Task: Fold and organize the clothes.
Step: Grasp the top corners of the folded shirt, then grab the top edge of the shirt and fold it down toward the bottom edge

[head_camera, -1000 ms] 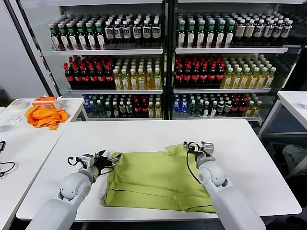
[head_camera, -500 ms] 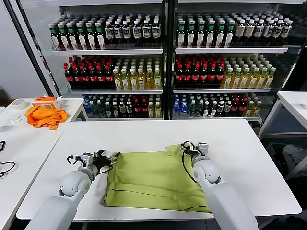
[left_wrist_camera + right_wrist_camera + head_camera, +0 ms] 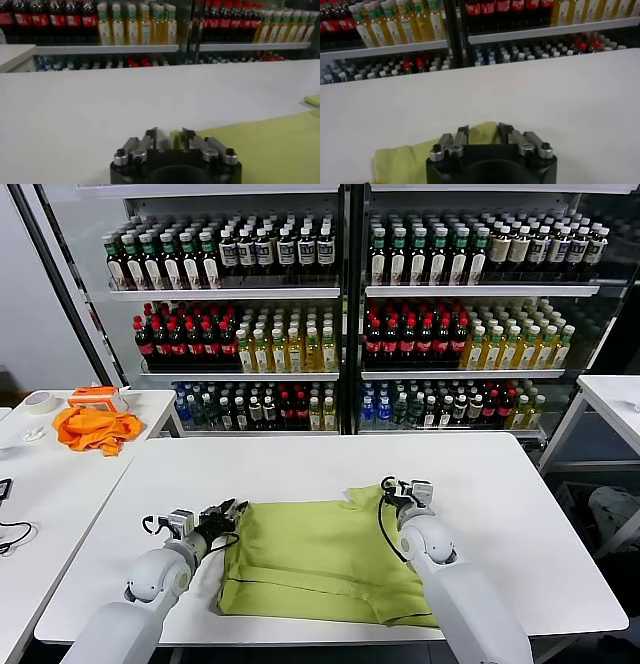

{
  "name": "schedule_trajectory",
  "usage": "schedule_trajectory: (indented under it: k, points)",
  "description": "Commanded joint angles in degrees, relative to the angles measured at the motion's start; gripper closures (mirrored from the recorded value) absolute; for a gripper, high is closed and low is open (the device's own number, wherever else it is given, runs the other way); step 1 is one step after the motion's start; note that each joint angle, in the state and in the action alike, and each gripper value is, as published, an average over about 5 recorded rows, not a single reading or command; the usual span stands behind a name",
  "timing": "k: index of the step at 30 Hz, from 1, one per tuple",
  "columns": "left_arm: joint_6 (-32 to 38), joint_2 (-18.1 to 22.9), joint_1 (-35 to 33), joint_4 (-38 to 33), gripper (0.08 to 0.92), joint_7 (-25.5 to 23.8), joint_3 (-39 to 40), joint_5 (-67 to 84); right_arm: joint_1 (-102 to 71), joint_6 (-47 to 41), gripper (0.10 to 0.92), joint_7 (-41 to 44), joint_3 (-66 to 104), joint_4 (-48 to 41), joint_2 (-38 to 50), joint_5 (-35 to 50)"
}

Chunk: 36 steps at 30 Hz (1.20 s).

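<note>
White tabletop (image 3: 300, 459) fills my working space, and on its near half lies the lime T-shirt (image 3: 320, 559), spread flat with one fold line running across it. At the shirt's left edge my left gripper (image 3: 232, 512) sits low over the table, its fingers (image 3: 151, 136) parted with the corner of the fabric showing between them, not pinched. At the shirt's far right corner, where a sleeve pokes up, my right gripper (image 3: 392, 489) hovers with its fingers (image 3: 461, 133) likewise apart and a hump of green cloth between them. Left of the shirt, on a separate side table (image 3: 60, 474), an orange cloth (image 3: 95, 427) is bunched. Beyond the shirt, behind the table, stand drink coolers (image 3: 340, 304) packed with bottles.
</note>
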<state>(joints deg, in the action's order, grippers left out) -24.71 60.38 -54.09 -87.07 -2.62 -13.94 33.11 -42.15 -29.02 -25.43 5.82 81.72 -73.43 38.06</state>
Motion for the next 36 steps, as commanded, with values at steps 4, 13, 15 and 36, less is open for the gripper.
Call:
schedule_trajectory:
  k: [4, 13, 15, 36]
  points:
    - [1.0, -0.2, -0.3, -0.6, 0.783, -0.1, -0.3, 1.9, -0.5, 4.1, 0.838, 1.8, 0.0, 0.6, -0.1, -2.5]
    - [4.3, -4.0, -1.9, -5.9, 0.916, 0.4, 0.0, 6.2, -4.1, 4.8, 0.921, -0.2, 0.7, 14.1, 3.9, -0.6]
    - [4.5, -5.1, -4.0, -8.7, 0.916, 0.6, -0.5, 6.7, -6.4, 3.1, 0.921, -0.9, 1.1, 18.0, 5.4, 0.5]
    - [6.7, -9.9, -19.7, -21.8, 0.916, 1.3, -4.9, 6.3, -33.3, 2.1, 0.921, 1.0, 8.6, 37.8, 10.2, -6.3]
